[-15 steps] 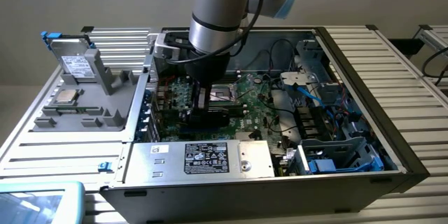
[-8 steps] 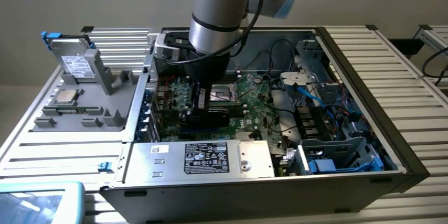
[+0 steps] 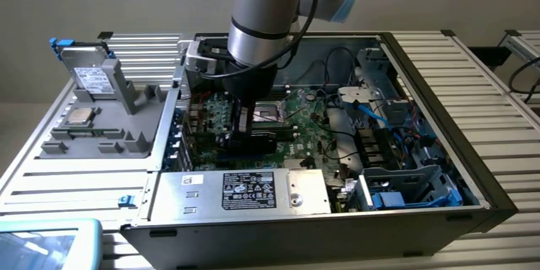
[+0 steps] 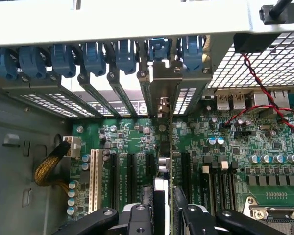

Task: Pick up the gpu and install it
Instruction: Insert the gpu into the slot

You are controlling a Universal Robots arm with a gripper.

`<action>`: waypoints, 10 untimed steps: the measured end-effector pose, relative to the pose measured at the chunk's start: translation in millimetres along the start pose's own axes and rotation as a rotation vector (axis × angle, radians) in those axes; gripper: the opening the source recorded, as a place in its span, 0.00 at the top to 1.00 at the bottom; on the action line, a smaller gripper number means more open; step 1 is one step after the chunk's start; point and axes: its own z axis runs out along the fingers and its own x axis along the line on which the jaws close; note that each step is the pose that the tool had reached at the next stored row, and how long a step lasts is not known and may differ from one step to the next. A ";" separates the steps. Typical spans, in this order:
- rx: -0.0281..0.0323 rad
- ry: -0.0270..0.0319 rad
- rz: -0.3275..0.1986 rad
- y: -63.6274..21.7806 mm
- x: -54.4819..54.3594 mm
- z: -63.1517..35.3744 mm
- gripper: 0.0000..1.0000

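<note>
- While the pincer (image 4: 162,215) grips the gpu (image 4: 170,161) edge-on between its fingers, the card stands upright over the motherboard (image 4: 137,147) inside the open computer case (image 3: 439,93) on the bench, its silver bracket (image 4: 162,88) at the rear slot openings.
- If the card's lower edge sits beside its slot rather than over it, pressing could bend card or board.
- A tilted bracket could catch the blue retainer clips (image 4: 95,56).
- The red cable (image 4: 255,78) nearby looks clear.

- Even, soft room light; the case (image 3: 439,216) interior sits in shadow under the arm (image 3: 262,23).
- Wrist view — bright glare on the white case rim (image 4: 112,19), board (image 4: 137,142) crisp, gripper (image 4: 163,213) blurred.
</note>
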 end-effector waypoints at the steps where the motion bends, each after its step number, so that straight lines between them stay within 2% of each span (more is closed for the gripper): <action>1: 0.0000 0.0001 0.000 0.0 0.0 0.0 0.73; 3: -0.0005 0.0000 0.000 -0.1 0.0 0.0 0.73; 5: -0.0038 0.0002 0.000 -1.2 -0.1 -0.4 0.73; 6: -0.0069 0.0008 -0.001 -3.1 -0.1 -1.0 0.73; 9: -0.0217 0.0011 -0.002 -8.3 -0.3 -2.7 0.73; 10: -0.0242 0.0012 -0.002 -8.7 -0.3 -2.8 0.73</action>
